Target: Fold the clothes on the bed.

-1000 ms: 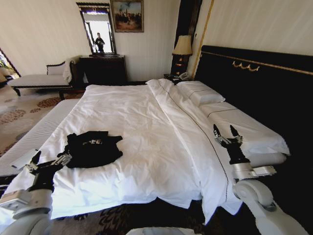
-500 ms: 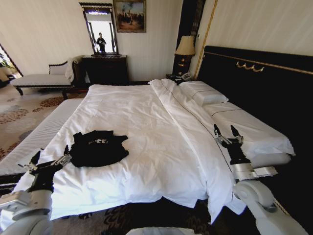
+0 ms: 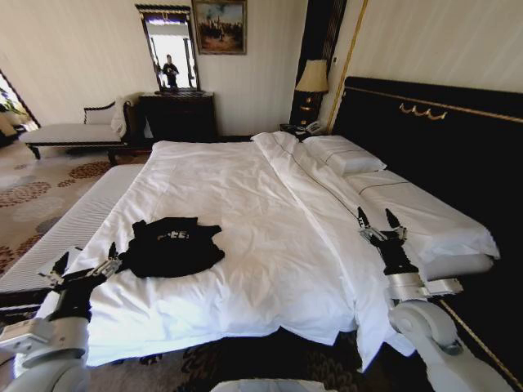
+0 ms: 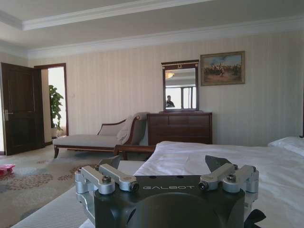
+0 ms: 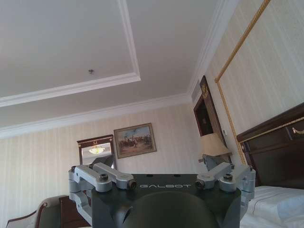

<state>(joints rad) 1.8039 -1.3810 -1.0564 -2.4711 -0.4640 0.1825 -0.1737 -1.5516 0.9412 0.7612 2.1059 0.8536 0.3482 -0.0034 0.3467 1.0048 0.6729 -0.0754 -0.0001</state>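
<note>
Clearly the T-shirt (image 3: 175, 246), crumpled on the bed (image 3: 270, 204) near-left, looks light and limp; best pinched at its hems. Left gripper (image 3: 82, 272) beside it and right gripper (image 3: 381, 222) far right both gape, empty.

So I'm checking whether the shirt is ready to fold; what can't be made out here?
- T-shirt, head view: white chest lettering too small to read; sleeves bunched, its lie unclear.
- Left end effector, head view: stands open beside the shirt; contact with the cloth cannot be told.
- Bed, left wrist view: shirt area hidden behind the end effector body.
- Right end effector: open over the bed's right side, idle.
</note>
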